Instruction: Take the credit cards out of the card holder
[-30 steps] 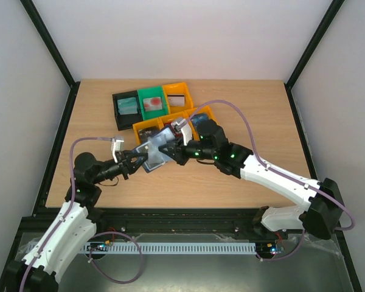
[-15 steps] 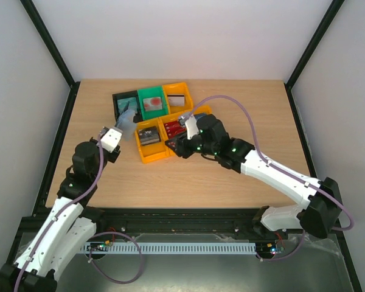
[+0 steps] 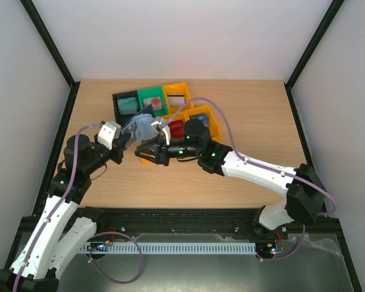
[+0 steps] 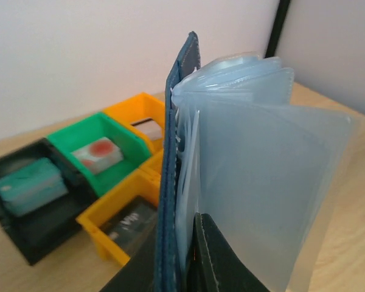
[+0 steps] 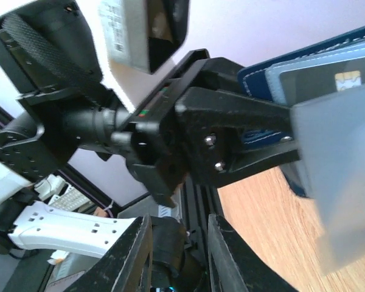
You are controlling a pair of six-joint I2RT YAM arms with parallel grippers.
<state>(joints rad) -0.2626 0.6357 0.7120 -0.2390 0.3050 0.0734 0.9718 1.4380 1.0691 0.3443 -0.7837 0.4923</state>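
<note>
Top view first: the left gripper [image 3: 128, 139] is clamped on the card holder [image 3: 143, 126], which sticks up off the table right at its fingertips with the clear sleeves fanned out. The right gripper [image 3: 147, 151] hangs just beside and below the holder, fingers apart, nothing in them as far as I can tell. Beyond both grippers sits a cluster of bins [image 3: 116, 108], and credit cards [image 3: 128, 106] lie in several of them.

Left wrist cam: the holder fills the view straight ahead, navy cover [image 4: 173, 182] upright on the left, pale sleeves [image 4: 261, 182] spread to the right. The ones I can see through look empty, can't vouch for all. Past the holder there's a teal card [image 4: 30, 185] in the black bin [image 4: 24, 243], a white card with a red blotch [image 4: 97, 152] in the green bin [image 4: 109, 180], and a dark card [image 4: 125, 225] in the nearest orange bin [image 4: 100, 243].

Right wrist cam: its own 2 fingers [image 5: 134, 255] are spread with only air between. Ahead and up to the right, the left gripper's jaws pinch the holder's navy edge, and a chip card [image 5: 319, 85] sits in a sleeve.

My read: mostly done, at least 1 card left. The right gripper needs to close on that chip card and pull it free.
</note>
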